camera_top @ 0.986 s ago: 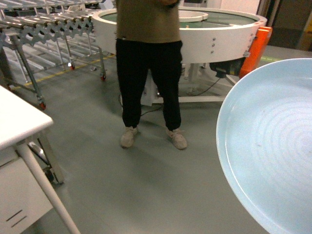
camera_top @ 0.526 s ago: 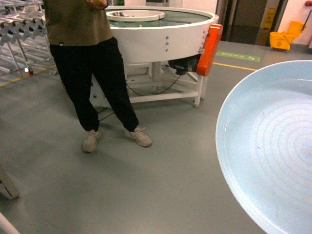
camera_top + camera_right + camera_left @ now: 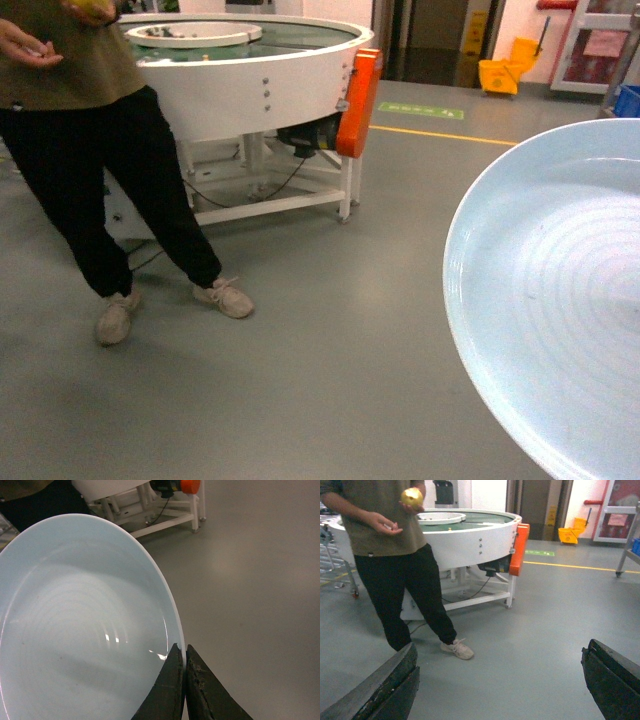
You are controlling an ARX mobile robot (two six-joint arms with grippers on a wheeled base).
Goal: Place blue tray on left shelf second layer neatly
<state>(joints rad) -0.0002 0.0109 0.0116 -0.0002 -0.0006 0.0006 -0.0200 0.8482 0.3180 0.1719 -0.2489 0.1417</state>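
Right gripper (image 3: 183, 662) pinches blue tray (image 3: 85, 625) by its rim, left gripper (image 3: 500, 680) spread empty; carry level, steer past person (image 3: 90, 150), shelf edge seen at right.

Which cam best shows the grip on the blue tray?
Right wrist: the right gripper is shut on the blue tray at its rim. Head shows only part of the tray, no gripper. Left wrist shows no tray.
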